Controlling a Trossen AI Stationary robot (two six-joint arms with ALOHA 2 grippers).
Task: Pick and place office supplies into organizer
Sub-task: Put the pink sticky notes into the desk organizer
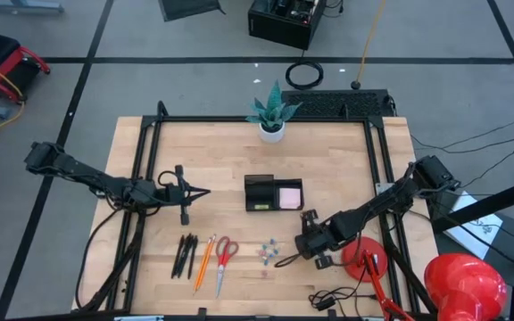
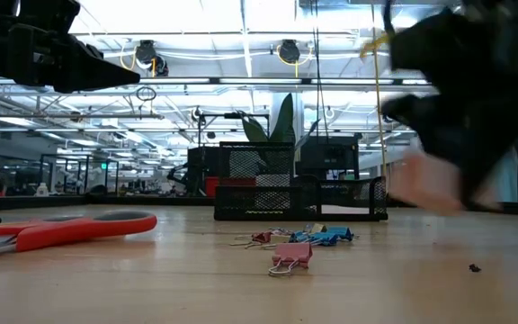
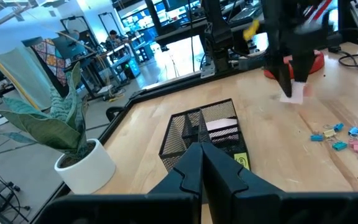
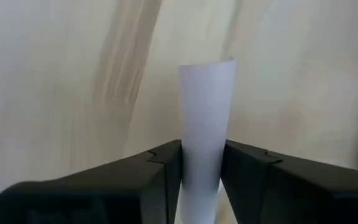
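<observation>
Wooden table (image 1: 239, 147) filling the centre of the high view, black organizer (image 1: 273, 193) at its middle with a pink sticky-note pad (image 1: 290, 195) already in the right compartment. Left gripper (image 1: 205, 191) parked left of the organizer, fingers clenched, empty. Right gripper (image 4: 201, 163) at lower right of centre in the high view, fingers pinching a pale curled slip of paper (image 4: 205, 118). Scissors (image 1: 222, 260), orange pencil (image 1: 204, 263), black pens (image 1: 185, 255) and clips (image 1: 268, 251) along the lower edge, not yet moved. Step in hand: probably the pick of the slip. Next: lift, carry up-left, release over a compartment.
</observation>
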